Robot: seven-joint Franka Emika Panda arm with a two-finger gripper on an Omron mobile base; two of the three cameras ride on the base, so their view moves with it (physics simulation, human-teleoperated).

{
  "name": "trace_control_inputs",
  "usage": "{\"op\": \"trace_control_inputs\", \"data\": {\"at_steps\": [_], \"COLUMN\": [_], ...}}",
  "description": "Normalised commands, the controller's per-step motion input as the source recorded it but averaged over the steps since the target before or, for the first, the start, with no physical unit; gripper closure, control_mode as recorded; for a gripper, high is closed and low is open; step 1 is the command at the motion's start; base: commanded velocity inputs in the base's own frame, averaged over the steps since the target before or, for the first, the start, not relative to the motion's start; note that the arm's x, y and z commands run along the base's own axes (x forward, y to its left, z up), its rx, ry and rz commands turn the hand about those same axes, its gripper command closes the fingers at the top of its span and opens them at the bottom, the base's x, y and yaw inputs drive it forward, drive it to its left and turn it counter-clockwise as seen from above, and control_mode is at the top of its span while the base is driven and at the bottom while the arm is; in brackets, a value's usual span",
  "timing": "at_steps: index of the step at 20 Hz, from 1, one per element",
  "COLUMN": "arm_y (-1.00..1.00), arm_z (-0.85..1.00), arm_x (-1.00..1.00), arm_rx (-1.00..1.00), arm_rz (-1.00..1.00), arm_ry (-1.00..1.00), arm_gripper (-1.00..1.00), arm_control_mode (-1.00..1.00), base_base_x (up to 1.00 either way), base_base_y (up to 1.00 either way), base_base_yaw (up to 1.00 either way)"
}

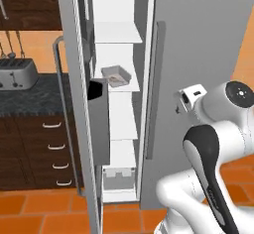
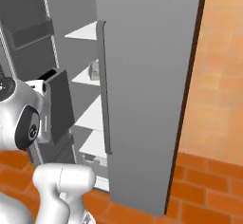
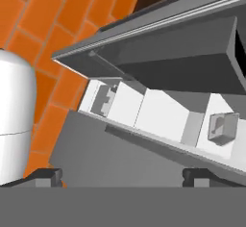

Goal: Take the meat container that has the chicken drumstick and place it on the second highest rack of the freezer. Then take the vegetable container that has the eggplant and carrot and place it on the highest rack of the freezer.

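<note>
Freezer [image 1: 121,104] door open — meat container [image 1: 116,75] with what looks like the drumstick sits on its second-highest rack. My claw [image 3: 124,175] hangs released, empty, outside the freezer. Next, I reckon: fetch the vegetable container — approach level, jaws wide.

White arm [image 1: 225,129], dark joints
</note>
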Motion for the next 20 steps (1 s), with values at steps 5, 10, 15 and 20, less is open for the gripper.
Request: {"op": "trace_control_inputs", "data": {"at_steps": [5, 10, 15, 20], "arm_y": [0.00, 0.00, 0.00, 0.00], "arm_z": [0.00, 0.00, 0.00, 0.00], "arm_x": [0.00, 0.00, 0.00, 0.00], "arm_rx": [0.00, 0.00, 0.00, 0.00], "arm_rz": [0.00, 0.00, 0.00, 0.00], "arm_ry": [0.00, 0.00, 0.00, 0.00], "arm_gripper": [-1.00, -1.00, -1.00, -1.00], "arm_control_mode": [1.00, 1.00, 1.00, 1.00], "base_base_x": [-0.33, -0.23, -0.21, -0.16], "base_base_y": [-0.24, 0.15, 0.44, 0.69], "base_base_yaw": [0.45, 0.80, 0.80, 0.71]}}
